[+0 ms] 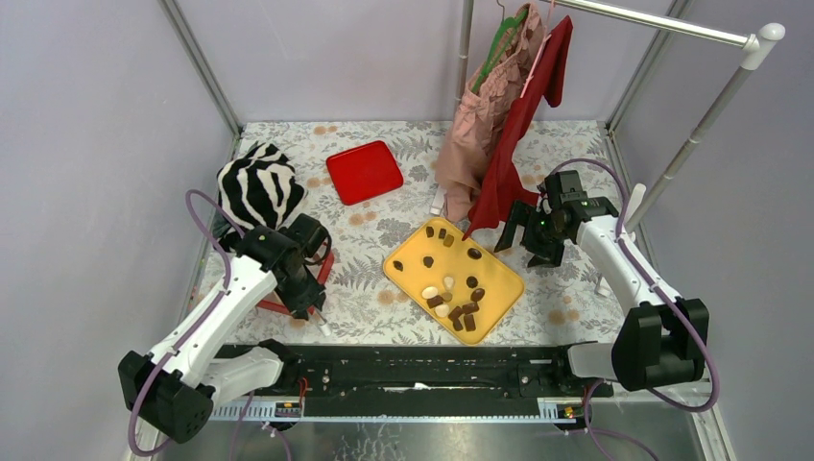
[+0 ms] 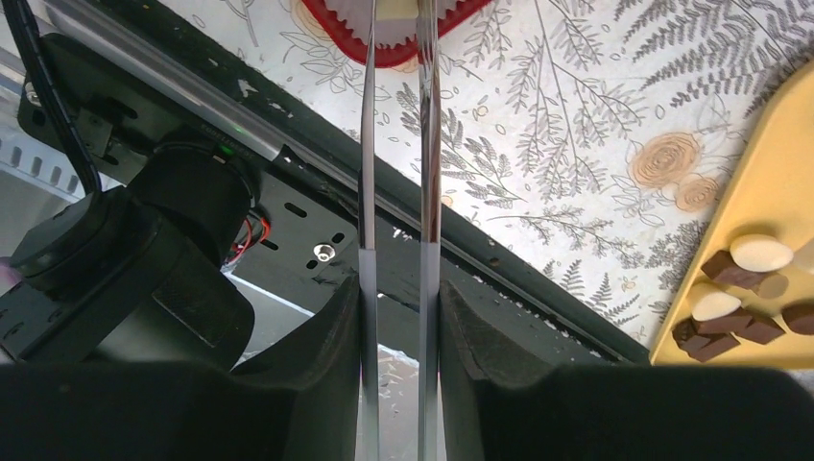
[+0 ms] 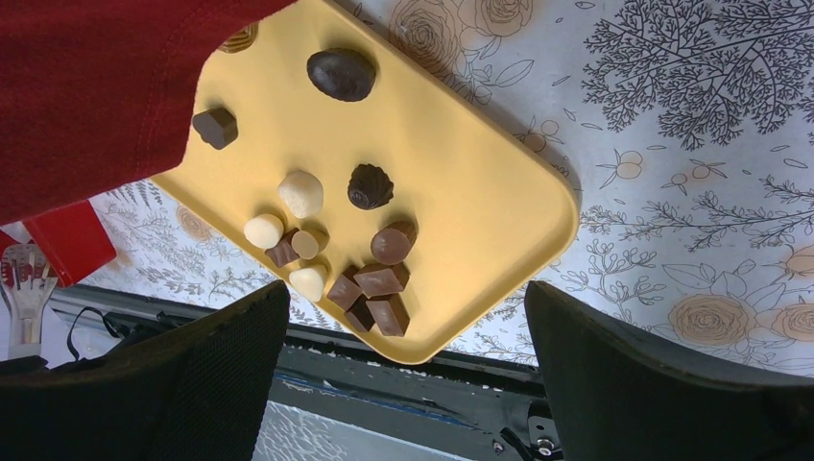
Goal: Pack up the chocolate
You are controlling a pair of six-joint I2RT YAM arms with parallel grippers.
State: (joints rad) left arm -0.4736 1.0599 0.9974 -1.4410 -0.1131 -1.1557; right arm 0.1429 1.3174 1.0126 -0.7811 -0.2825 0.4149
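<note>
Left fingers are part closed, clamped on metal tweezers. The tweezer tips sit over the red box at near-left; cannot tell if they hold anything. Chocolate is all on the yellow tray mid-surface, most of it bunched and touching at the near corner.

Risks:
- The thin blades could twist in the grip.
- Picking from the bunch could push neighbours over the low near rim.
- Rounded pieces may squirt out of the tips.

Right fingers are wide open, holding nothing, and hover just beyond the tray's far-right edge. The red garment drapes over the far corner, half hiding a piece, and could snag the right arm.
</note>
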